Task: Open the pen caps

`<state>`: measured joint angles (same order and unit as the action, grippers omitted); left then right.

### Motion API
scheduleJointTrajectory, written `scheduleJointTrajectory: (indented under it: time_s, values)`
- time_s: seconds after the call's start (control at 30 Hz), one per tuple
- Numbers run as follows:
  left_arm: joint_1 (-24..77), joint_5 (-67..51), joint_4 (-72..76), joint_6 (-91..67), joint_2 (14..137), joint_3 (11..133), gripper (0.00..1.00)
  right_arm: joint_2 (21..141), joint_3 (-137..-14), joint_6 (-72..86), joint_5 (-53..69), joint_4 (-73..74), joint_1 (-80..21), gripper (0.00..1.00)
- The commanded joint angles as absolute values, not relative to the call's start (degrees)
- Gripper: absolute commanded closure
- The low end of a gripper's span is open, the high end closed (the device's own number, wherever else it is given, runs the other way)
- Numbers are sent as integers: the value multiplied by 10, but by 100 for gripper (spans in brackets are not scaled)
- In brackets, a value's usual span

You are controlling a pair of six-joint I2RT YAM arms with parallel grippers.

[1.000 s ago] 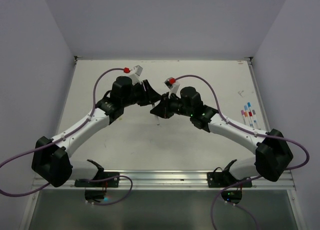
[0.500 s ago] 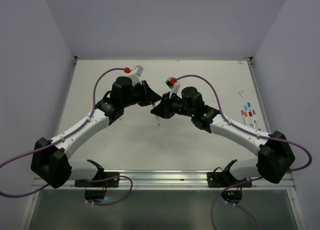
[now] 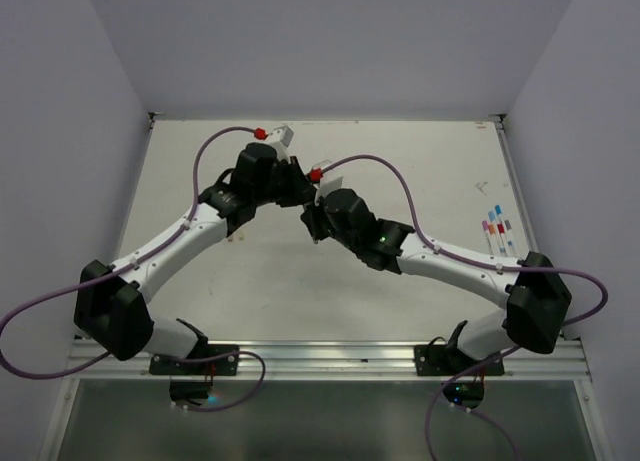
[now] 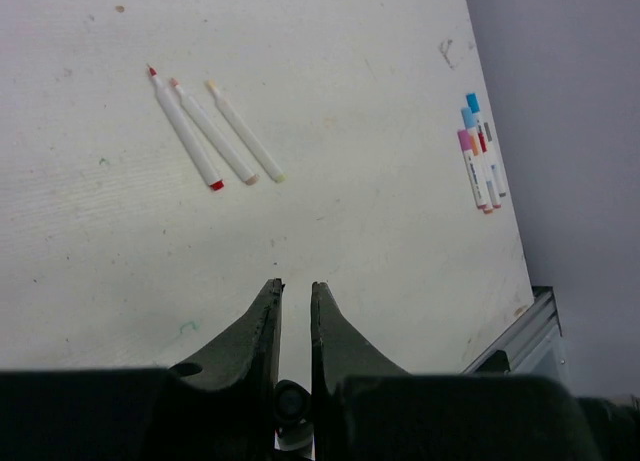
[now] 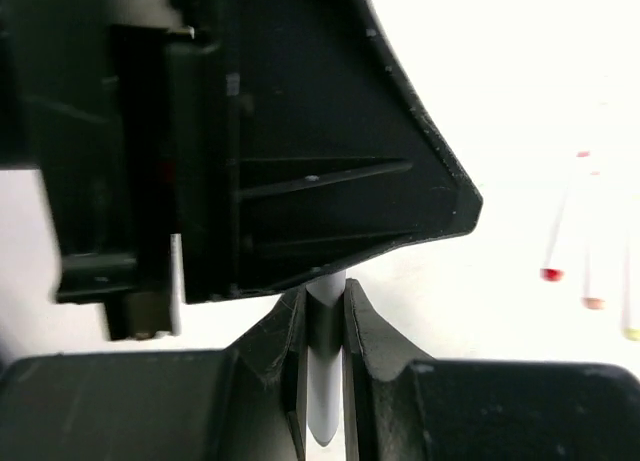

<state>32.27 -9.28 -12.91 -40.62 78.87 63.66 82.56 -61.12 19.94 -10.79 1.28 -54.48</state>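
From up top I have the pale table (image 3: 250, 281) filling the workspace, with the left arm (image 3: 170, 251) and the right arm (image 3: 460, 266) both reaching in so that their wrists meet above its middle. The left gripper (image 4: 295, 286) has its fingers drawn almost together, only a thin slit between them; whether they pinch anything I cannot tell from its own camera. In the right wrist view its black body sits directly over the right gripper (image 5: 323, 301), touching or just short of it. The right gripper is clamped on a white pen (image 5: 323, 391), which stands upright between its fingers, the upper end hidden behind the left gripper. Three uncapped pens (image 4: 211, 131) lie side by side on the table, coloured tips bare. Well apart from them, near the table's right edge, several capped pens (image 4: 480, 171) lie in a tight row, their caps (image 4: 463, 139), pink and blue among them, all on.
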Motion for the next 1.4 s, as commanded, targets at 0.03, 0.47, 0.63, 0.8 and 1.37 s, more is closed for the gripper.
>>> scheduleJointTrajectory:
  time_s: [0.03,0.47,0.63,0.8,1.37]
  values:
    - [307,-23,-157,-366,836,705,100,845,-619,103,-353,57,-598,100]
    - [198,-264,46,-391,800,592,100,775,-527,136,-51,-25,-535,100]
    - [194,-252,82,-363,759,542,100,786,-515,205,203,-81,-461,100]
    - [192,-189,118,-366,704,509,100,811,-512,264,285,-124,-453,100]
    - [192,-98,-96,-342,805,541,100,935,-697,55,-96,188,-303,100]
